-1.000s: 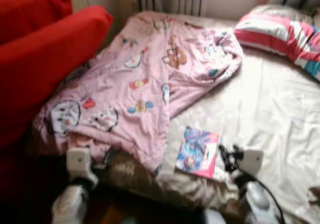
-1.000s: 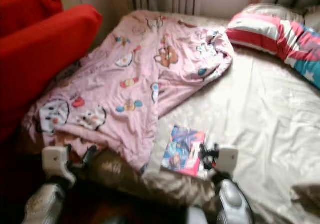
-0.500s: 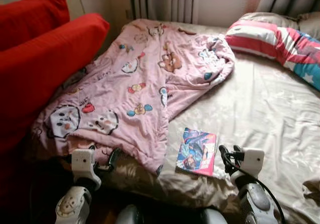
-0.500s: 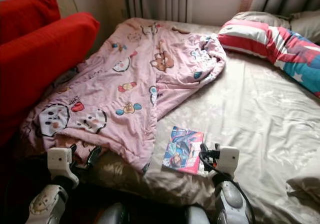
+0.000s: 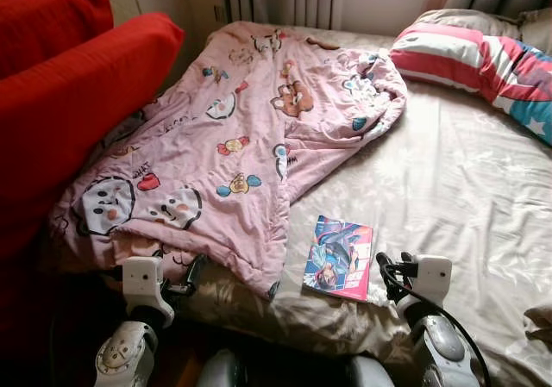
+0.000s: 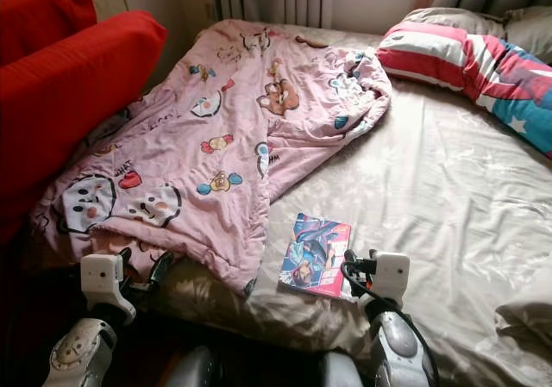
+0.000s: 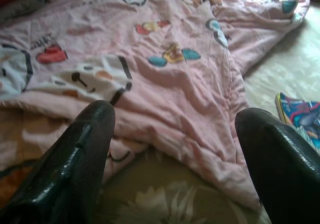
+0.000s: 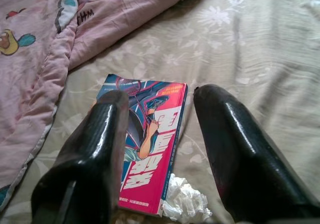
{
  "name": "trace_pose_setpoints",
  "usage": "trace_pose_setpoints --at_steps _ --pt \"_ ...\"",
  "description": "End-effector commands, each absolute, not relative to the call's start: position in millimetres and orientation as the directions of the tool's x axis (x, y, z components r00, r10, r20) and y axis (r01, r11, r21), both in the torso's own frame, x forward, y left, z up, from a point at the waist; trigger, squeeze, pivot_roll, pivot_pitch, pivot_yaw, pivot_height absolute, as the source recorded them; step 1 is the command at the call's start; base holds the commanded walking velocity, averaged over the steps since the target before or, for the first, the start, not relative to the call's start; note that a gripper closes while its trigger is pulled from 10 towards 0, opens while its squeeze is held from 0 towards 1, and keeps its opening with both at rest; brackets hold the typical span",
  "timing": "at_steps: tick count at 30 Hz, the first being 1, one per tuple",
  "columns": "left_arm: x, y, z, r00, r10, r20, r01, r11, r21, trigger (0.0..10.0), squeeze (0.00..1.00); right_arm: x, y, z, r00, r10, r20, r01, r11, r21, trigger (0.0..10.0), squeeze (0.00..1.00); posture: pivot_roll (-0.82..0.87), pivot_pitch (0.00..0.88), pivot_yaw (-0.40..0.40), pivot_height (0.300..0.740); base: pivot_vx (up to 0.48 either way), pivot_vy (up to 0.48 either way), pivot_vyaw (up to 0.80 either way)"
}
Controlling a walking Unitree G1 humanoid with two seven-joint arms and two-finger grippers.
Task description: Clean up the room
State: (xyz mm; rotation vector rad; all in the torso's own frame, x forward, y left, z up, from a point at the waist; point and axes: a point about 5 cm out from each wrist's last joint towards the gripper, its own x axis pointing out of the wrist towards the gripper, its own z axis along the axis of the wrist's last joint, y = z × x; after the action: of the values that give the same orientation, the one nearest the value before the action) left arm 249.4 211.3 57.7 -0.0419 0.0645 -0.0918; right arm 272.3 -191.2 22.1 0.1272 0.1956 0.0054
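Bare sheet (image 5: pixel 448 180) lies open right of the book (image 5: pixel 340 258); blanket (image 5: pixel 224 146) crowds its left.

Daylight from upper right; bedsheet (image 5: pixel 448 171) bright with mild glare. Lower left of head views in deep shadow beside red cushion (image 5: pixel 78 102). Head views sharp. Wrist views: fingers (image 8: pixel 95 154) soft, out of focus, glossy highlights.

Bed (image 5: pixel 448 171): beige floral sheet
Blanket (image 5: pixel 233 137): pink, cartoon-printed, spread over the bed's left half
Book (image 5: pixel 339 257): near front edge
Tissue (image 8: pixel 185 204): crumpled, touching book
Pillow (image 5: pixel 483 59): striped, far right
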Motion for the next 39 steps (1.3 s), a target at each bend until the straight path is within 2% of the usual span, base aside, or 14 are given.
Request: trace_pose_setpoints --at_steps 1,19,21,29,37,38,39 --pt "246 216 55 0.992 -0.089 -0.089 0.086 0.995 -0.043 10.0 0.0 269 -192 18 0.979 -0.003 -0.203 0.03 0.991 0.132 10.0 0.0 0.03 0.141 0.037 0.602 0.0 0.0 0.0" --pt "262 207 66 0.988 -0.139 -0.07 0.135 0.989 -0.06 10.0 0.0 291 -180 18 0.968 0.004 -0.251 0.033 0.989 0.146 10.0 0.0 0.06 0.207 0.058 0.602 0.0 0.0 0.0" --pt "266 204 72 0.987 -0.15 -0.052 0.146 0.986 -0.074 10.0 0.0 301 -169 23 0.967 0.056 -0.25 -0.019 0.989 0.146 10.0 0.0 0.07 0.232 0.065 0.582 0.0 0.0 0.0" --pt "257 202 70 0.987 -0.149 -0.063 0.144 0.986 -0.081 10.0 0.0 312 -162 30 0.965 0.072 -0.252 -0.039 0.99 0.134 10.0 0.0 0.09 0.271 0.063 0.574 0.0 0.0 0.0" --pt "248 206 69 0.988 -0.13 -0.077 0.124 0.989 -0.081 10.0 0.0 329 -168 43 0.967 0.007 -0.254 0.047 0.977 0.206 10.0 0.0 0.11 0.295 0.06 0.574 0.0 0.0 0.0" --pt "246 206 69 0.989 -0.124 -0.081 0.118 0.99 -0.079 10.0 0.0 335 -169 48 0.97 0.0 -0.243 0.061 0.968 0.244 10.0 1.0 0.12 0.303 0.058 0.574 0.0 0.0 0.0" --pt "246 206 69 0.989 -0.124 -0.081 0.118 0.99 -0.079 10.0 0.0 335 -169 48 0.97 0.0 -0.243 0.061 0.968 0.244 10.0 1.0 0.12 0.303 0.058 0.574 0.0 0.0 0.0"
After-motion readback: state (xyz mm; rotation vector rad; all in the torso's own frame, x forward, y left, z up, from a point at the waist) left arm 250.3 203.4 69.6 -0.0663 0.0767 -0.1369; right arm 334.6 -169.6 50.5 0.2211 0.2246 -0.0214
